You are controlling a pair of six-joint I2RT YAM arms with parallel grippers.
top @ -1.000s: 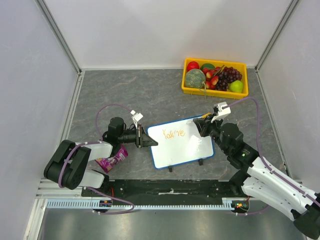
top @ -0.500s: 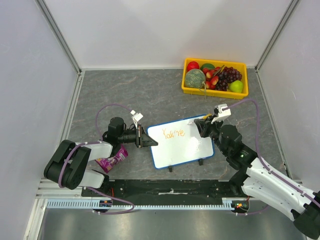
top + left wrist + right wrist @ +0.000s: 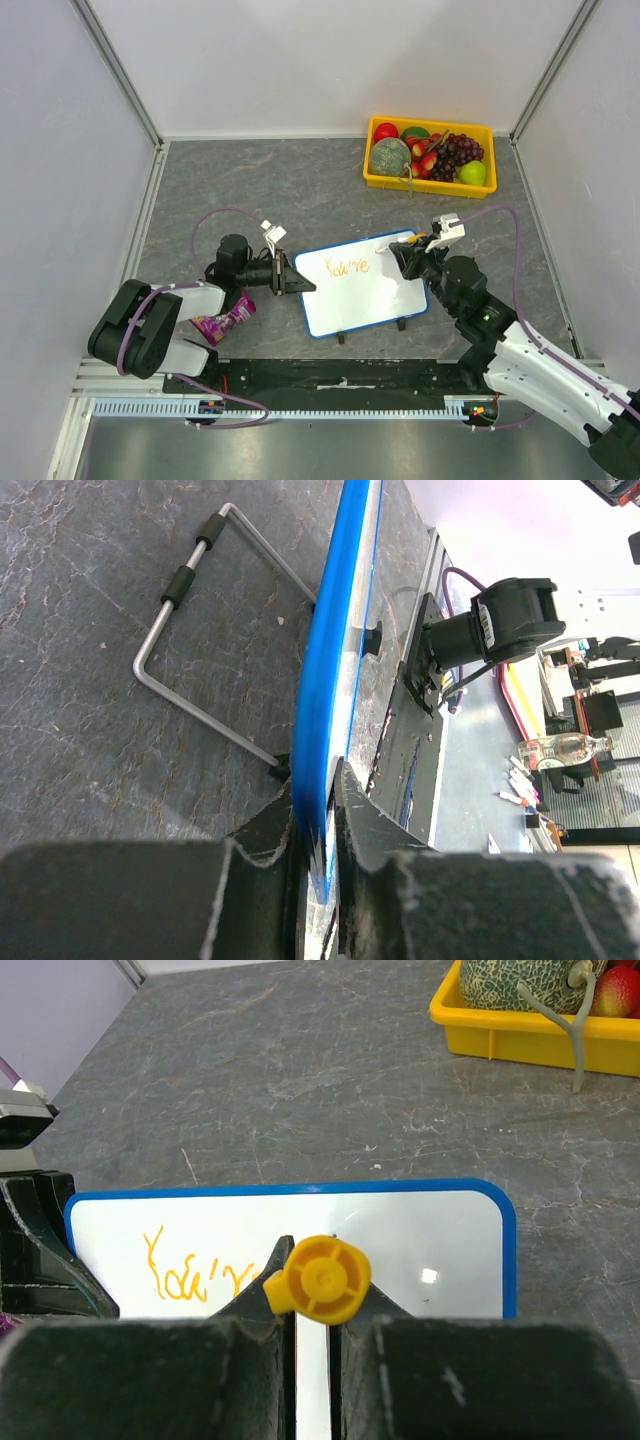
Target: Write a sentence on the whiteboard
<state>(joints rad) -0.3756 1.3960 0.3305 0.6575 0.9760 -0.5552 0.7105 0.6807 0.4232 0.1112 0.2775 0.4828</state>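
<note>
Whiteboard (image 3: 365,290) sits front-centre on the counter (image 3: 280,190), between the arms. Left end effector (image 3: 296,284) is clenched on its blue left edge. Right end effector (image 3: 403,256) grasps an orange marker (image 3: 320,1278) over the board's upper right. The sentence (image 3: 346,266) reads only "You're", so most of it is unwritten.

Risks: marker pressure likely rocks or slides the propped board if the left clamp slips. Fingers could smear wet ink. Tip contact is hidden.

Counts: one whiteboard, one marker, one written word, one yellow tray (image 3: 428,184) of fruit, one purple pouch (image 3: 225,322).
</note>
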